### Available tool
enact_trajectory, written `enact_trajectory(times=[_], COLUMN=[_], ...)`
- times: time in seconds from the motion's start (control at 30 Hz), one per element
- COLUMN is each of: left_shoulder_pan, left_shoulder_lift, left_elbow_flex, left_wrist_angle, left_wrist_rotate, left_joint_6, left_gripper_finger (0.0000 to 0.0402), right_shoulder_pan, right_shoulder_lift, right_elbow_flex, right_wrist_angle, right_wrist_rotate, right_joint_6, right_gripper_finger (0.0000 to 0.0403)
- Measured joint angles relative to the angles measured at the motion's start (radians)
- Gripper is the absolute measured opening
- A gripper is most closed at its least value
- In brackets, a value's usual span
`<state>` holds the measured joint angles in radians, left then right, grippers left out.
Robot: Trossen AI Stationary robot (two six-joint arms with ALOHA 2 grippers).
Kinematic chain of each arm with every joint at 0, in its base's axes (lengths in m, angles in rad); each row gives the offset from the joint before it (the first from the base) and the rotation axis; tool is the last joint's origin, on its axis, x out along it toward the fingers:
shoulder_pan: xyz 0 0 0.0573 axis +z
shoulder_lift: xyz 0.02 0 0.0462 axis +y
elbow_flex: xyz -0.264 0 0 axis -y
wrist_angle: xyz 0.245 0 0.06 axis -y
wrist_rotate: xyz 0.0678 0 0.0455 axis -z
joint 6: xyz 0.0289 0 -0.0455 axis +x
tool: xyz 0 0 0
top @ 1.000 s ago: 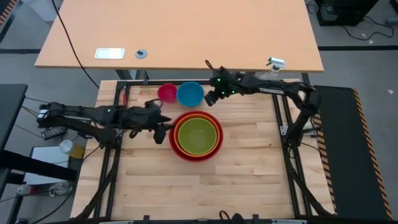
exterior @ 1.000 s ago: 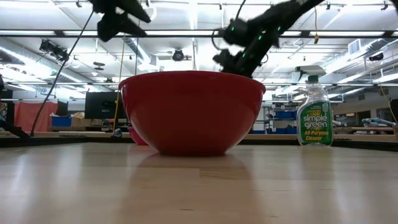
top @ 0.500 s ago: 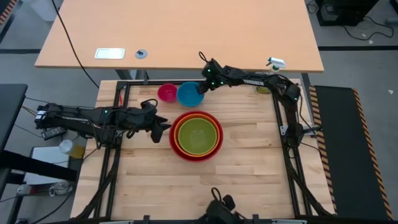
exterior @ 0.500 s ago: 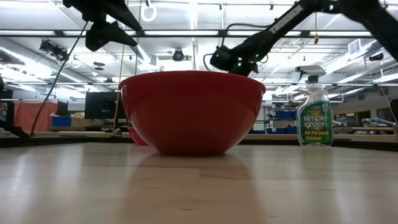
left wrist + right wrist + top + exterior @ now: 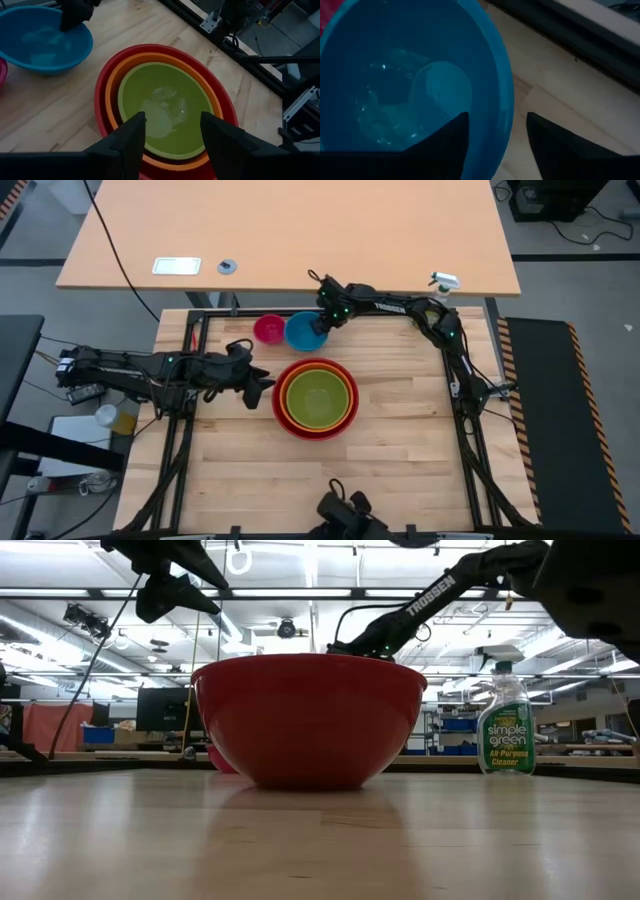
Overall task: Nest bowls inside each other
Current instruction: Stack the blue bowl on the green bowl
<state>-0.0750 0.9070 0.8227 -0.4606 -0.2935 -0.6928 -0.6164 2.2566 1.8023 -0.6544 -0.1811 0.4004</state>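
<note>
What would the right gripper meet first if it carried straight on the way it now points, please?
Most likely the blue bowl's rim: the right gripper has open jaws straddling it, one inside, one outside.

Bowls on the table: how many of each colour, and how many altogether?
Red bowl: 1
Orange bowl: 1
Yellow-green bowl: 1
Blue bowl: 1
Pink bowl: 1
Total: 5 bowls
</note>
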Motion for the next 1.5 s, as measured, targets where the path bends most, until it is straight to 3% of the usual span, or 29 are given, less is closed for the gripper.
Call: enact_trajectory(times=[0.3, 0.47, 0.73, 0.93, 1.03, 1.23, 1.5], left_shoulder_pan=[-0.008, -0.009, 0.039, 0.193, 0.286, 0.45, 0.506], left_shoulder_lift=[0.0, 0.0, 0.001, 0.04, 0.065, 0.151, 0.294], left_elbow_flex=[0.0, 0.0, 0.003, 0.059, 0.071, 0.071, 0.07], left_wrist_angle=[0.089, 0.07, -0.022, -0.213, -0.238, -0.256, -0.248], left_wrist_rotate=[0.003, 0.003, -0.028, -0.031, -0.015, 0.077, 0.079], left_joint_6=[-0.03, -0.021, -0.024, -0.004, 0.065, 0.275, 0.775], left_gripper_finger=[0.0192, 0.0192, 0.0216, 0.0219, 0.0213, 0.0207, 0.0208], right_shoulder_pan=[0.002, -0.011, -0.013, 0.031, 0.098, 0.287, 0.428], right_shoulder_lift=[0.001, -0.026, -0.177, -0.332, -0.373, -0.382, -0.33], right_elbow_flex=[0.0, 0.0, -0.001, 0.0, 0.0, -0.002, -0.012], right_wrist_angle=[-0.044, -0.08, -0.178, -0.299, -0.377, -0.397, -0.357], right_wrist_rotate=[0.03, 0.019, 0.025, -0.087, -0.094, -0.024, 0.108], right_joint_6=[-0.018, -0.042, -0.13, -0.177, -0.213, -0.201, -0.169], right_gripper_finger=[0.0063, 0.0018, 0.0031, 0.0026, 0.0026, 0.003, 0.0034])
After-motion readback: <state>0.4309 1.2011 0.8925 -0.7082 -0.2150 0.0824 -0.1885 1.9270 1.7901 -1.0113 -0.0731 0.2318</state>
